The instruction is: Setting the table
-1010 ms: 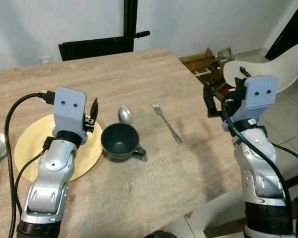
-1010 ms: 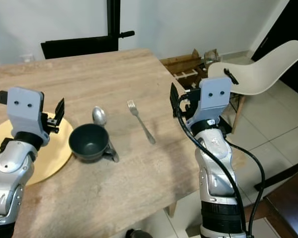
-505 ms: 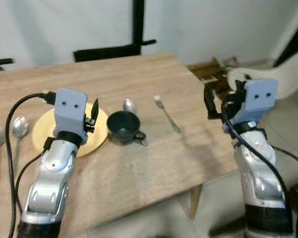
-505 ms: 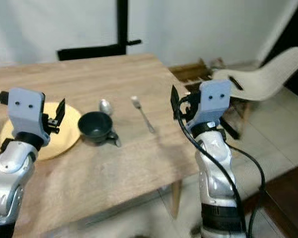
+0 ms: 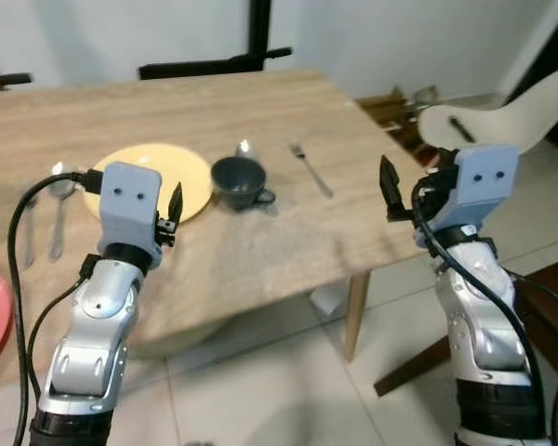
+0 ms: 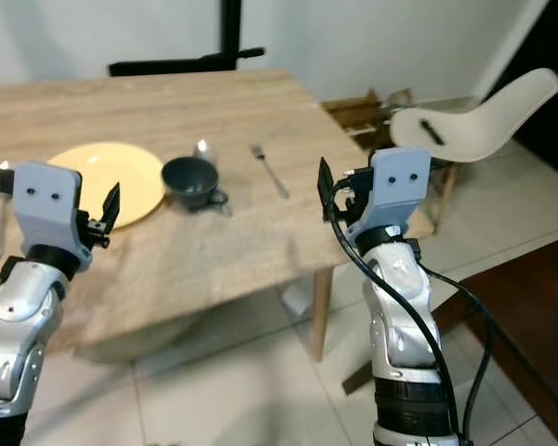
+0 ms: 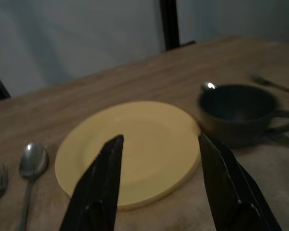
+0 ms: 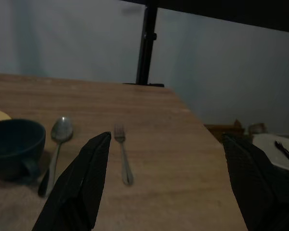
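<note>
both grippers' jaws are apart and empty; back away from the desk (image 5: 260,251) first, then square up on the yellow plate (image 7: 130,149) and dark cup (image 7: 238,113).

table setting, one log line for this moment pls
left gripper: open, empty, facing yellow plate | right gripper: open, empty, facing fork | dark cup: beside plate, spoon behind it

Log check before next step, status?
Left gripper and right gripper open, empty. Yellow plate, dark cup, fork on table. Nothing in the way.
</note>
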Controlling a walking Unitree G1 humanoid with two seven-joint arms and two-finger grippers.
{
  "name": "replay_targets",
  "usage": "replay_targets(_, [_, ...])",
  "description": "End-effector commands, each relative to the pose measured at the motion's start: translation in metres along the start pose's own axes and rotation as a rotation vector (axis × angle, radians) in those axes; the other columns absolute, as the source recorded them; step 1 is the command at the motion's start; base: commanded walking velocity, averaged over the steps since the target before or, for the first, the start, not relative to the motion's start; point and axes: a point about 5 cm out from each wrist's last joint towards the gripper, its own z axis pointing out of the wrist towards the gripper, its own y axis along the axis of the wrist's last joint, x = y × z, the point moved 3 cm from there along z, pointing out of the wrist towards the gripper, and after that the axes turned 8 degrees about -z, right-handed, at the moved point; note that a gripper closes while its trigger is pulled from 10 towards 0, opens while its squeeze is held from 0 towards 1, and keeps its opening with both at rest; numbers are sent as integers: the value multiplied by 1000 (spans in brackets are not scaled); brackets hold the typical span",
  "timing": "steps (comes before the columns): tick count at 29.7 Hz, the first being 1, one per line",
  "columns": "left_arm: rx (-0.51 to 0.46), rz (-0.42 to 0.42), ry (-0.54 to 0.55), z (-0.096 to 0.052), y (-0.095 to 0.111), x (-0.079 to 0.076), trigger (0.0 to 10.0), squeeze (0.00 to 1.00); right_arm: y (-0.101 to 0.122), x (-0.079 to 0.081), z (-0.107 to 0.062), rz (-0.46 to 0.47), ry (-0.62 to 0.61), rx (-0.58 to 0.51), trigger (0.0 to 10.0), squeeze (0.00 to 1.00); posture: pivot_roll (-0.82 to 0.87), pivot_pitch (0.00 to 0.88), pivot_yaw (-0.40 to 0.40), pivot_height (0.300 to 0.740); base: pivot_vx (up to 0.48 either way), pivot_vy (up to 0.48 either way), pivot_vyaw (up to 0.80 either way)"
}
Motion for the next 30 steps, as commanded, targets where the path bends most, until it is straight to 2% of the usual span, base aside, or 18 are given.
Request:
replay_targets(1, [3, 0, -6, 0, -1, -3, 10000, 141, -2, -6, -2, 0, -21, 5, 10000, 0, -91, 0, -29, 740, -345, 0, 0])
replay_targets(30, [1, -8, -26, 2, -3, -9, 10000, 145, -4, -8, -3, -12, -20, 8, 10000, 0, -112, 0, -24, 740, -347, 0, 0])
